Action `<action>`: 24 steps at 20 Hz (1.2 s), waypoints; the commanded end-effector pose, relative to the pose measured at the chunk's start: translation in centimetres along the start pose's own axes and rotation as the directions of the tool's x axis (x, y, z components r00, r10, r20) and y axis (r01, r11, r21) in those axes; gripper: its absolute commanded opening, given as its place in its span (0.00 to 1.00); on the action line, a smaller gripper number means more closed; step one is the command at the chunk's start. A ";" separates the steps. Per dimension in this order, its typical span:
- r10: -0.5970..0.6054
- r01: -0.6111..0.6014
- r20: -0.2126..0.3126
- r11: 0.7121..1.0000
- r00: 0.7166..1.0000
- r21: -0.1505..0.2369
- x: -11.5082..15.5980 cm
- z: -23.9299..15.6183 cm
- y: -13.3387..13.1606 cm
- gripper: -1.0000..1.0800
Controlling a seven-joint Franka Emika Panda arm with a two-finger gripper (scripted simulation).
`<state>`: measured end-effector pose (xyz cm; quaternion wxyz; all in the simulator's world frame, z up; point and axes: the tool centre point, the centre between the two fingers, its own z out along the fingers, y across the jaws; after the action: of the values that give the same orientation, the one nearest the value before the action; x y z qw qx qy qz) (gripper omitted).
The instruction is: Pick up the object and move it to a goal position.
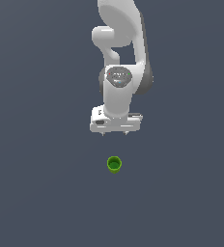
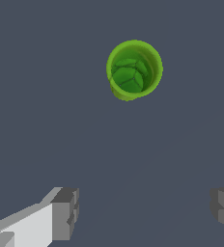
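Observation:
The object, a small bright green cup (image 1: 114, 164), stands upright on the flat grey surface with its round mouth up. In the wrist view the cup (image 2: 133, 70) shows from above, hollow inside. My white gripper (image 1: 115, 133) hangs above the surface, short of the cup and apart from it. Its jaws are spread wide and empty. In the wrist view the gripper (image 2: 145, 210) shows two grey fingertips (image 2: 65, 212) far apart, with the cup beyond them and not between them.
Plain dark grey floor (image 1: 36, 193) all around. The white arm (image 1: 121, 43) rises behind the gripper at the top of the exterior view. No other objects show.

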<state>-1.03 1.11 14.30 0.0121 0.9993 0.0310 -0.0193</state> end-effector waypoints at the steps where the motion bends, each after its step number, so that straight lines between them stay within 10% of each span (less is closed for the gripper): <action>1: 0.000 0.000 0.000 1.000 1.000 0.000 0.0 0.0 0.0 0.96; 24: -0.119 0.119 -0.011 0.993 0.993 -0.008 2.3 0.8 -2.4 0.96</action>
<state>0.57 3.77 13.58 0.0149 0.9962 0.0841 -0.0146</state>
